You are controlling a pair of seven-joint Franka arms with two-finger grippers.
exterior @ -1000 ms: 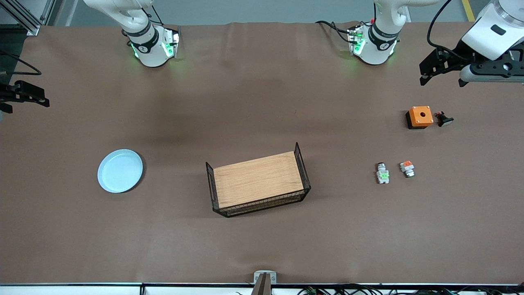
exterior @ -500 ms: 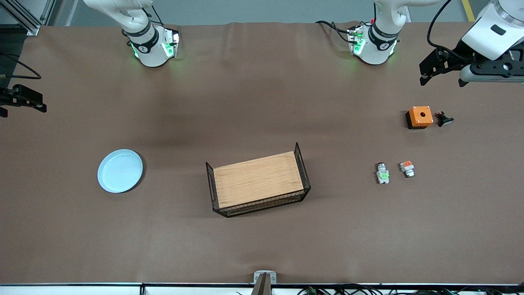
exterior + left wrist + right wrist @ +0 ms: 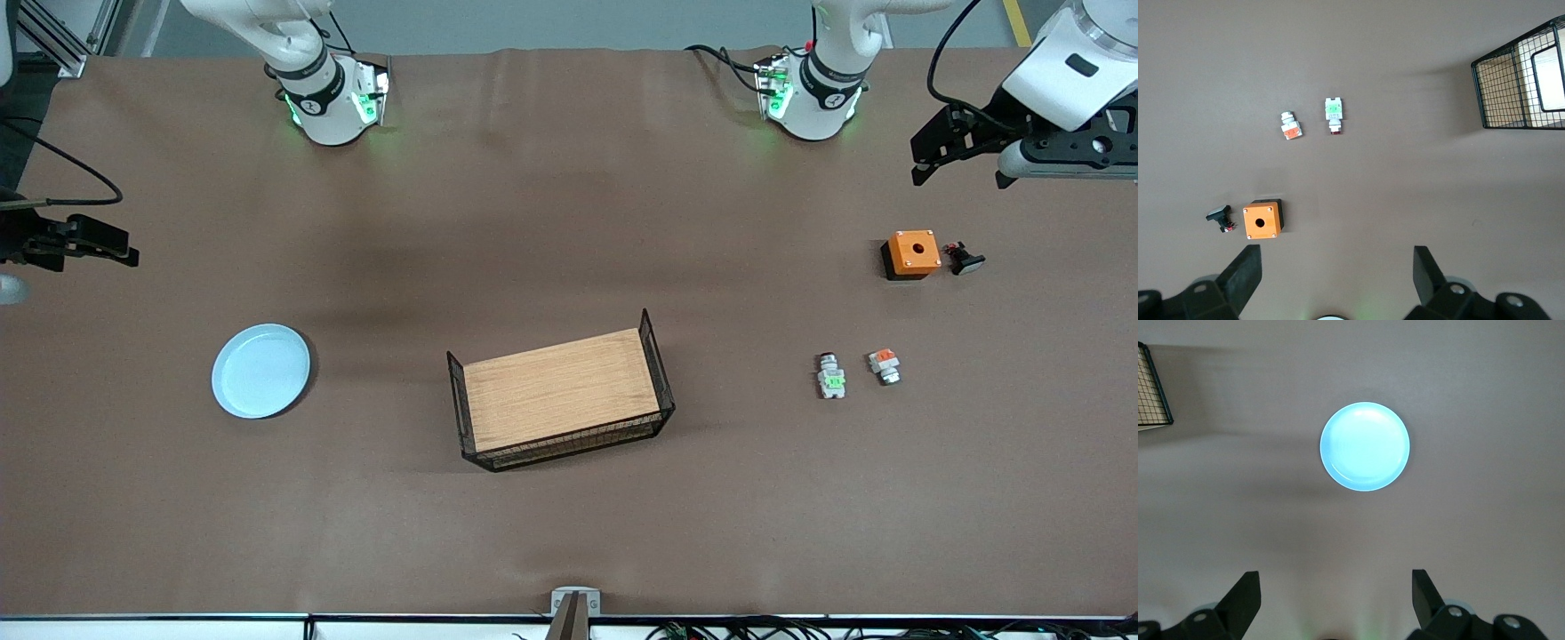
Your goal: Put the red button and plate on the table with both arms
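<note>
The red button (image 3: 831,377), a tiny grey-white switch piece with a green top, lies on the brown table (image 3: 569,222) toward the left arm's end; it also shows in the left wrist view (image 3: 1333,115). The pale blue plate (image 3: 261,370) lies flat on the table toward the right arm's end and shows in the right wrist view (image 3: 1365,447). My left gripper (image 3: 958,169) hangs open and empty over the table past the orange box (image 3: 1335,267). My right gripper (image 3: 89,244) hangs open and empty over the table's end near the plate (image 3: 1335,587).
A wood-floored tray with black wire ends (image 3: 562,391) stands mid-table. An orange-red-topped piece (image 3: 885,365) lies beside the red button. An orange box with a hole (image 3: 913,253) and a small black part (image 3: 965,259) lie farther from the front camera.
My right gripper has moved in over the table, toward the plate. The left arm and all the objects have not moved.
</note>
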